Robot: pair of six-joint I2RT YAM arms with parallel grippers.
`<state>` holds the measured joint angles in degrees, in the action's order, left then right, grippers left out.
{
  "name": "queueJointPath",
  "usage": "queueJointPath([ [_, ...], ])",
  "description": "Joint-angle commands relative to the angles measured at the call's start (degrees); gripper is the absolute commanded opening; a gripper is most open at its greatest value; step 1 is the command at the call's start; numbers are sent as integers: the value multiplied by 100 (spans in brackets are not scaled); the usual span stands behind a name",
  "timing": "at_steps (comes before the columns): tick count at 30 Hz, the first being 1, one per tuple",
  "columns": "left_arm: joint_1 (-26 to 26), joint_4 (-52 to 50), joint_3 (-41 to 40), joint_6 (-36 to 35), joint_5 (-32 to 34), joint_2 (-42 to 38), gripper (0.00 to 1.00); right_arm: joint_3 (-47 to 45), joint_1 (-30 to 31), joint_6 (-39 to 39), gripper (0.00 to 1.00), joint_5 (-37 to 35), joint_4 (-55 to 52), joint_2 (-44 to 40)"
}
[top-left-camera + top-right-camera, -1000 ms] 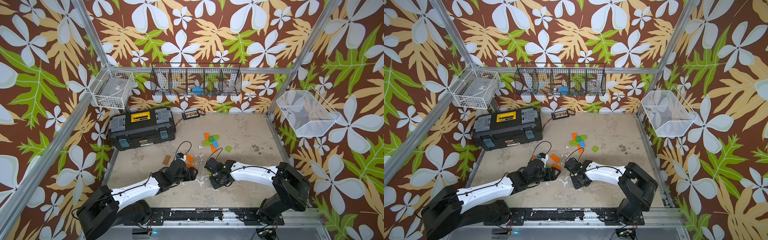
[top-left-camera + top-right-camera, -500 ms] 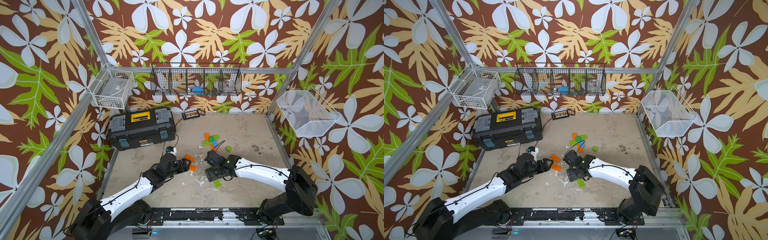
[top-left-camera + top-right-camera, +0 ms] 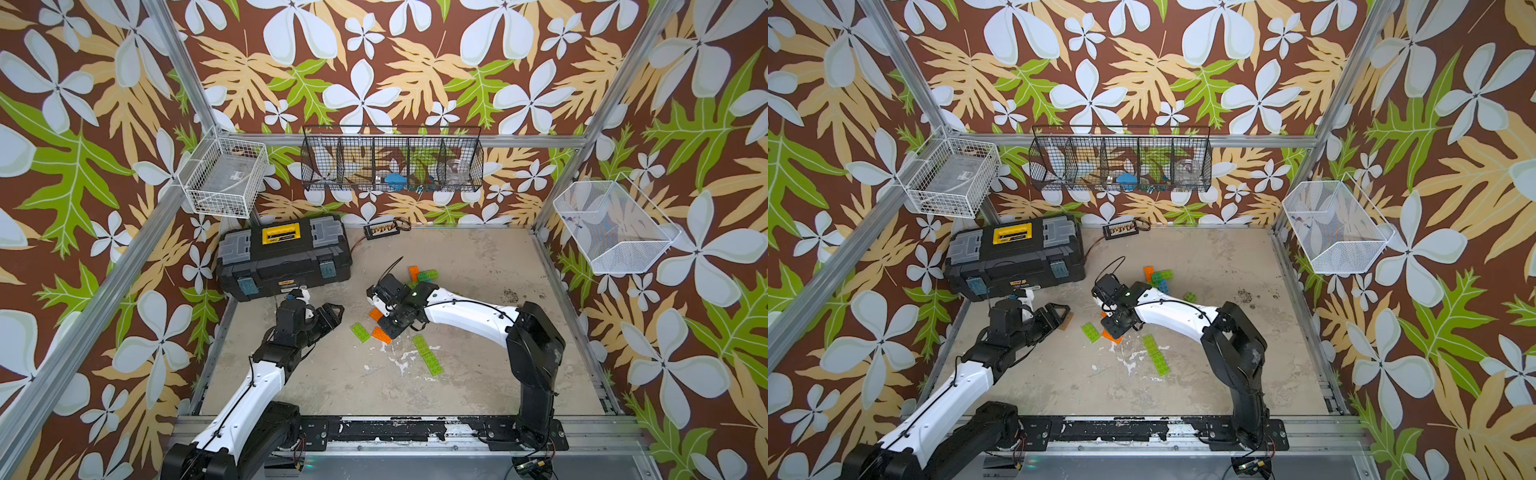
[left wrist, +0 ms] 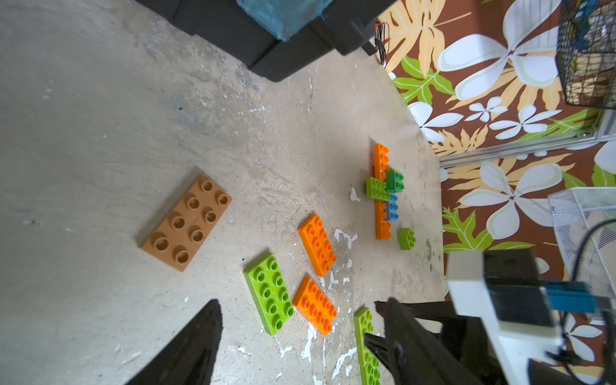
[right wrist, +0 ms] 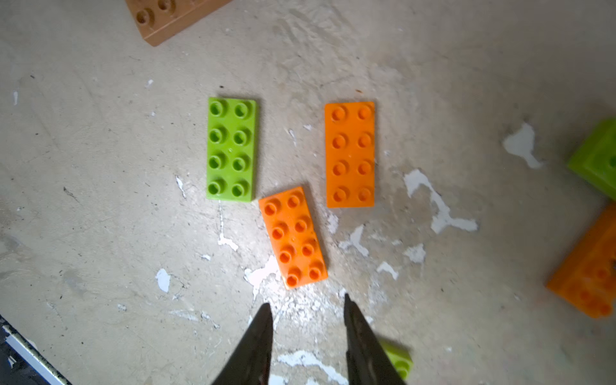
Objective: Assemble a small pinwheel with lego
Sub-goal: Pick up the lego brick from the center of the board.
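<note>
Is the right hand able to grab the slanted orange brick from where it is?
Probably yes. The right hand is open and empty, and the slanted orange brick lies flat just ahead of its fingertips with nothing between them.

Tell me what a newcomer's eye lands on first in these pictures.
The loud flower-and-leaf wallpaper on every wall hits first. Next comes the bright lego on the grey table: loose orange plates and a lime plate mid-table, with a half-built cross of bricks behind them. The right gripper hangs open close by the plates, and a black toolbox sits at the back left.
</note>
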<state>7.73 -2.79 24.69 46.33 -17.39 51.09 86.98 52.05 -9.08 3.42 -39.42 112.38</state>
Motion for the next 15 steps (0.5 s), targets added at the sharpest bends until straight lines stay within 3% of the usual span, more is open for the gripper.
queueJointPath([
  [1, -182, -200, -23, -123, -282, -124, 77, 253, 49, 308, 38, 249, -350, 250],
  [15, -251, -235, -69, -247, -367, -82, 76, 715, 76, 361, 38, 195, -532, 924],
])
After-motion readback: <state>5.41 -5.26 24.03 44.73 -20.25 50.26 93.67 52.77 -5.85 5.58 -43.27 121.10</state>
